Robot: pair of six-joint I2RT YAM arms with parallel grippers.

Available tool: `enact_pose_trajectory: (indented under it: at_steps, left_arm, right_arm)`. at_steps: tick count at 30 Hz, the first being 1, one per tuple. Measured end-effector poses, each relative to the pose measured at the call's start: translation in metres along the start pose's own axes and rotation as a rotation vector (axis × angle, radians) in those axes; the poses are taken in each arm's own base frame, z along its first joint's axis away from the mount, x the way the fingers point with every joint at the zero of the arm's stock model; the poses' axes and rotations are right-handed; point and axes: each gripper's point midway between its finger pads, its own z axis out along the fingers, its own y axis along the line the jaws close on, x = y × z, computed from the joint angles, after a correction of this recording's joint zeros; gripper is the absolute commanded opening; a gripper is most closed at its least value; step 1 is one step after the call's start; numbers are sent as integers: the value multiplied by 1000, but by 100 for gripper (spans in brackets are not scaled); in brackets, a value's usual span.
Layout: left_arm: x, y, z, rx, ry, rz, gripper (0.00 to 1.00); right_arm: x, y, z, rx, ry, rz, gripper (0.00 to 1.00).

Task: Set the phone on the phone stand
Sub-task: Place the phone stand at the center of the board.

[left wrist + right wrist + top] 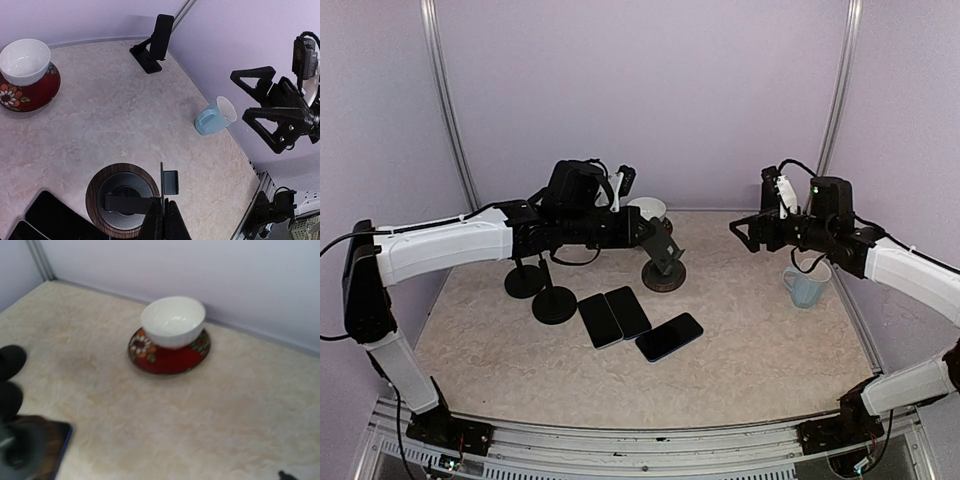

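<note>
Three dark phones lie flat side by side mid-table: one on the left [600, 320], one in the middle [628, 311], and a blue-edged one on the right [669, 336]. The phone stand [663, 275] has a round wooden base [122, 197] and a thin dark tilted plate [162, 180]. My left gripper [653, 243] is shut on that plate, seen edge-on between its fingers [155, 220]. My right gripper [742, 231] hangs open and empty in the air to the right, above the table; it also shows in the left wrist view [239, 95].
Two black round-foot stands [525, 280] [554, 300] stand left of the phones. A white bowl [173, 320] sits on a red flowered plate [170, 357] at the back. A blue mug [807, 285] lies near the right edge. Another black stand [155, 42] is by the back wall.
</note>
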Motion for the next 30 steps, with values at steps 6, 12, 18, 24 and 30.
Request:
enact_pose_trajectory:
  at_steps: [6,12,18,24,30]
  left_arm:
    - [-1,3,44,3,22,17,0]
    - [7,19,73,-5,57,14,0]
    - [15,49,101,-40,88,6,0]
    - [30,69,116,-79,122,17,0]
    - [26,69,117,-78,100,32,0]
  right_arm:
    - [17,11,10,-54,43,4,100]
    - [24,15,14,-70,61,3,100]
    - [25,24,15,-99,51,-4,100]
    - [31,33,17,-124,63,-8,100]
    - [30,43,19,-149,55,-18,100]
